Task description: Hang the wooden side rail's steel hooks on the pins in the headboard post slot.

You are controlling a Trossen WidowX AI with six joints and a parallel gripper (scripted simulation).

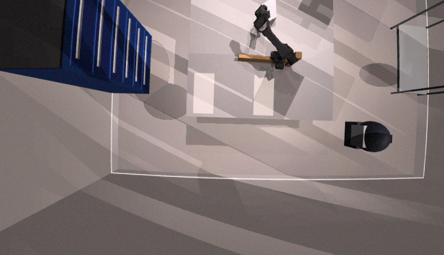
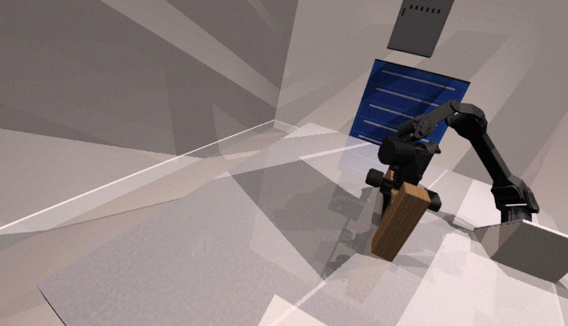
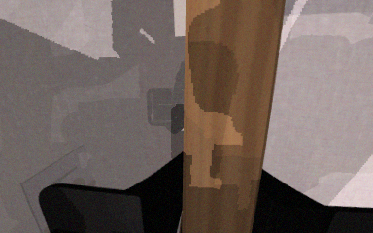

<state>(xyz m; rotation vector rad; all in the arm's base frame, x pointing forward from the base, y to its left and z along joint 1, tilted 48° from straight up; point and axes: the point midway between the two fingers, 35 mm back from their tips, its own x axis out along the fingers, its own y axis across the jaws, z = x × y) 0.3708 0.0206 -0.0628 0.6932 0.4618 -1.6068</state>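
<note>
A workshop, probably (blue drawer cabinet point(image 1: 109, 43) point(image 2: 393, 80), grey wall box point(image 2: 424, 21)).

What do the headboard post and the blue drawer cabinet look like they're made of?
Headboard post: apparently wood, brown with a smooth-looking finish; dark grain streaks show on its side.

Blue drawer cabinet: possibly painted metal, given its even colour and flat faces, though coated board or plastic could look alike.
</note>
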